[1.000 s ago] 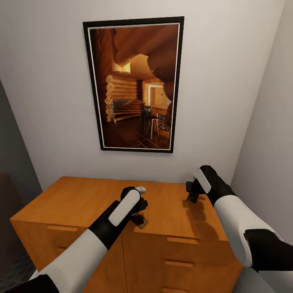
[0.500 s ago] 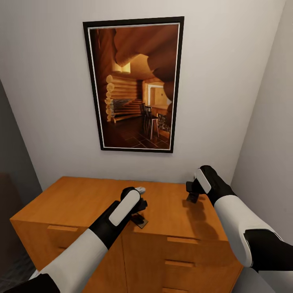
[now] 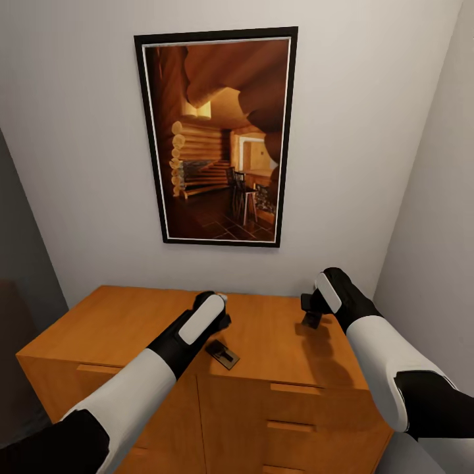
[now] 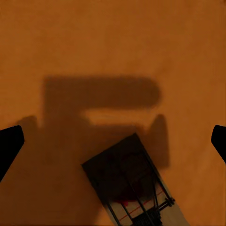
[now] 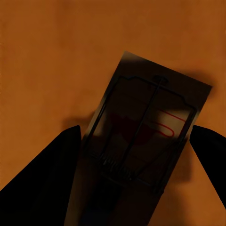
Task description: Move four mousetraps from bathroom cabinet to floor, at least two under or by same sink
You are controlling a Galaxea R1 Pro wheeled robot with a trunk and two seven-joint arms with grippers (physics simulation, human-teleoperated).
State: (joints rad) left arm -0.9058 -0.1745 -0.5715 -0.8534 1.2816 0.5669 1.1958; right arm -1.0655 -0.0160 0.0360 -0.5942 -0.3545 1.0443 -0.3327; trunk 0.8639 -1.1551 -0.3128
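The orange-brown cabinet [image 3: 131, 329] stands against the wall below me. One mousetrap [image 3: 222, 354] lies flat on its top near the front edge. My left gripper [image 3: 219, 320] hovers just behind and above it, open. In the left wrist view this mousetrap [image 4: 134, 188] lies in the gripper's shadow, with the dark fingertips [image 4: 9, 146] spread wide apart. My right gripper [image 3: 311, 308] is held above the right part of the cabinet top, shut on a second mousetrap [image 3: 311, 320]. In the right wrist view that mousetrap [image 5: 146, 136] sits tilted between the two fingers [image 5: 47, 179].
A large framed picture [image 3: 220, 135] of a log cabin hangs on the white wall behind the cabinet. A side wall [image 3: 434, 217] stands close at the right and a dark grey panel [image 3: 20, 250] at the left. Drawer handles [image 3: 296, 390] line the cabinet front.
My left arm has moved back toward the wall and away from the lying mousetrap, which now shows in full. The right arm and its mousetrap have not moved.
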